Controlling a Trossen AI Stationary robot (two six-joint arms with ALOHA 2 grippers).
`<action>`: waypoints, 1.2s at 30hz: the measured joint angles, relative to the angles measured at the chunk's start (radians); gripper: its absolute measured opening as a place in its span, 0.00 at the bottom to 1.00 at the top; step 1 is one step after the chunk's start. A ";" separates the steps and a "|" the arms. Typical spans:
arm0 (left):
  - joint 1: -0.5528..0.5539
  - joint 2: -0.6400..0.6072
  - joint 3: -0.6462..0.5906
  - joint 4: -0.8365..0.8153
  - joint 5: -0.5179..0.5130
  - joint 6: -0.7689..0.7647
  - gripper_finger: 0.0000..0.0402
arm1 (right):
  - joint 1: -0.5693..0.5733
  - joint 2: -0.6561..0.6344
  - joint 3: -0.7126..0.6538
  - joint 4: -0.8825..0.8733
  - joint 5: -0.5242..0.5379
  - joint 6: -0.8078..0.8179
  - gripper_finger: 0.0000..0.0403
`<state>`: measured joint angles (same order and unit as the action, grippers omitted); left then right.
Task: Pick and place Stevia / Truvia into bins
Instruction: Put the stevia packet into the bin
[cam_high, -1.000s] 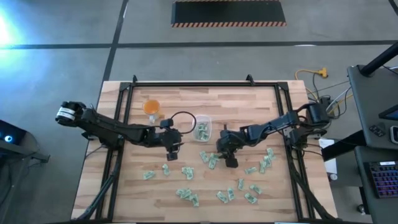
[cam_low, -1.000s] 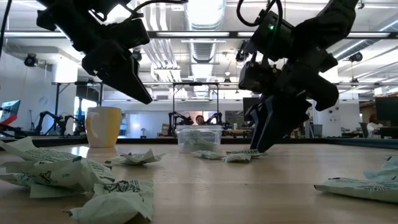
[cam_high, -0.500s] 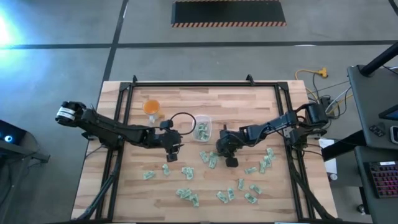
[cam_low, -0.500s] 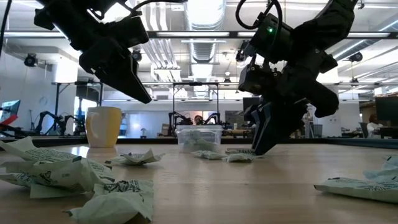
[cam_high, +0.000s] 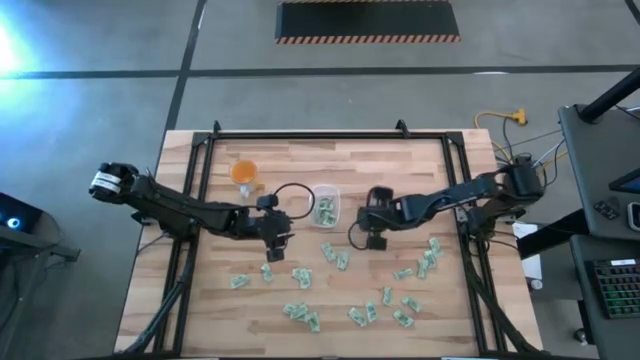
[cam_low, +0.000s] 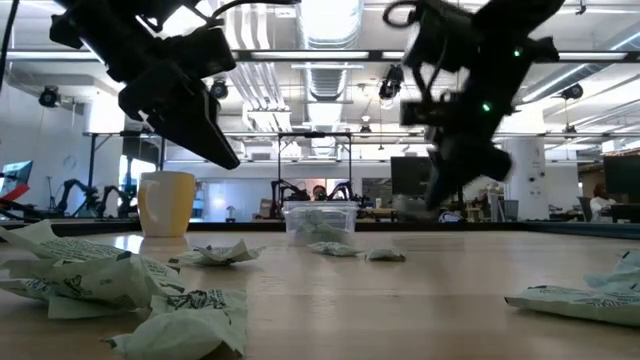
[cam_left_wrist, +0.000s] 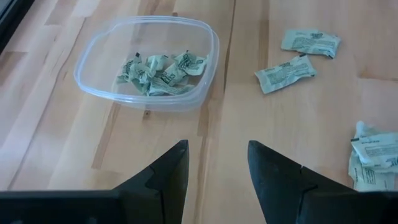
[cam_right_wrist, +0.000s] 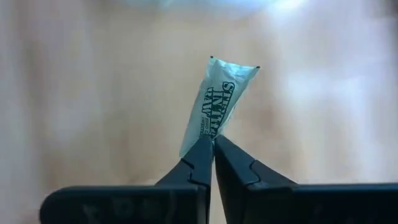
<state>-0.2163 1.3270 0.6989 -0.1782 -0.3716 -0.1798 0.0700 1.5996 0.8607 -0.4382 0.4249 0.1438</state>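
The clear bin (cam_high: 325, 207) stands mid-table with several green and white Stevia sachets inside (cam_left_wrist: 160, 73). More sachets lie loose over the near half of the table (cam_high: 300, 312), (cam_high: 425, 262). My right gripper (cam_high: 374, 240) hangs just right of the bin, raised off the table, and is shut on one sachet (cam_right_wrist: 217, 102). My left gripper (cam_left_wrist: 217, 168) hovers open on the bin's near-left side (cam_high: 278, 238), with nothing between its fingers. My right gripper pinches one short end of the sachet (cam_right_wrist: 207, 135) between its two fingertips. The rest of the sachet sticks out straight beyond the fingers, lengthwise in line with them. It is lifted clear of the table.
An orange cup (cam_high: 245, 172) stands at the far left of the bin. Two sachets (cam_left_wrist: 291, 70) lie just beside the bin. A black frame (cam_high: 205, 150) runs along the table's edges. Bare wood lies along the far side.
My right gripper has shut on a sachet that lay on the table and has risen with it, moving a little toward the far edge and turning. The sachet is now lifted clear.
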 joint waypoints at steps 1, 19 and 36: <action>-0.002 0.000 -0.001 0.001 0.001 -0.002 0.37 | 0.000 -0.013 0.002 0.014 0.059 0.001 0.02; -0.051 0.000 -0.062 -0.005 0.087 -0.157 0.37 | -0.056 0.083 0.054 0.547 0.017 -0.309 0.02; -0.128 0.000 -0.064 -0.005 0.153 -0.205 0.37 | -0.091 0.163 0.109 0.521 0.011 -0.278 0.11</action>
<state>-0.3439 1.3270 0.6353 -0.1833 -0.2181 -0.3844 -0.0207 1.7630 0.9698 0.0826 0.4355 -0.1345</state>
